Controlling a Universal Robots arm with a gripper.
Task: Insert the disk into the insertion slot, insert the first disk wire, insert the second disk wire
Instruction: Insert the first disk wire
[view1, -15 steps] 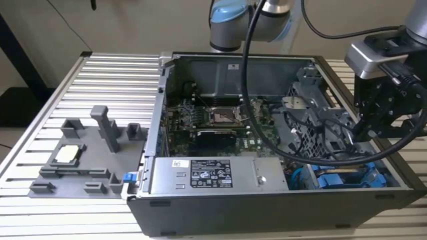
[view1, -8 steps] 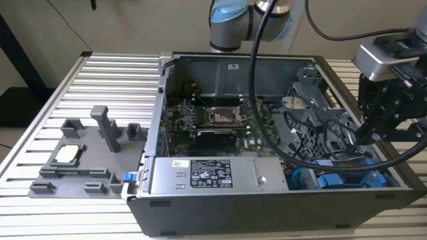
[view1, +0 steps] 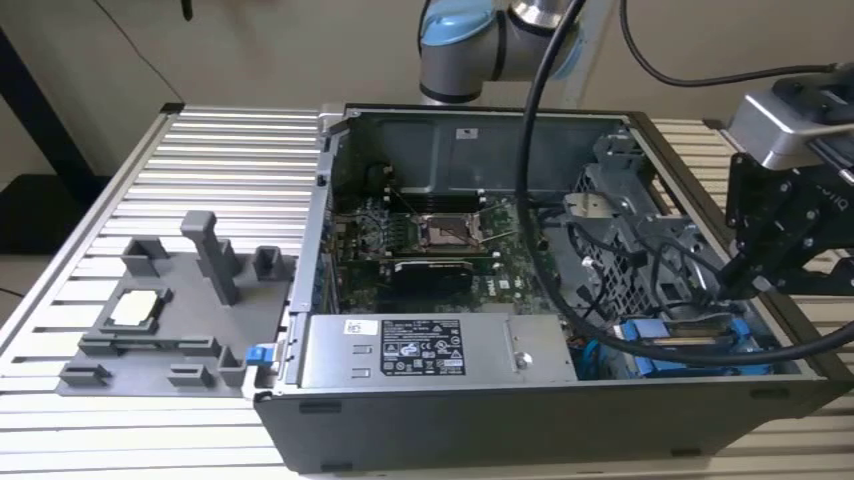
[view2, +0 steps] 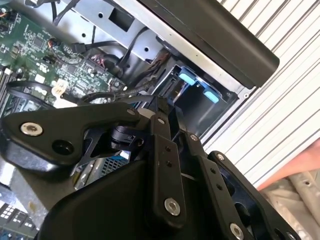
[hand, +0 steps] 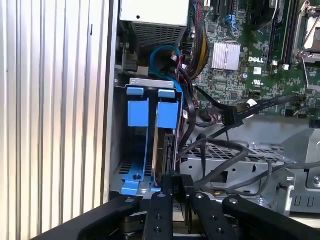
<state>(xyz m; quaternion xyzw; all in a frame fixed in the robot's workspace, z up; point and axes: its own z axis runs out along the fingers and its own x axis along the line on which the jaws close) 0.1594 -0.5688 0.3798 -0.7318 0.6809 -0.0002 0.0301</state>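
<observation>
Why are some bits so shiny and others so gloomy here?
In the first wrist view the ribbed silver metal table glares pale while the grey metal drive bay with blue tabs lies in shade; in the second wrist view that table washes out behind the black tool; the exterior view is lit evenly, with the open black computer case dim inside.

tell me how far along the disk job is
Only the disk looks finished so far. In hand: the tool holds the end of a black disk wire near the disk, which stands in the insertion slot beside the blue tabs. Left: plugging in the wires; black cables lie loose nearby.
</observation>
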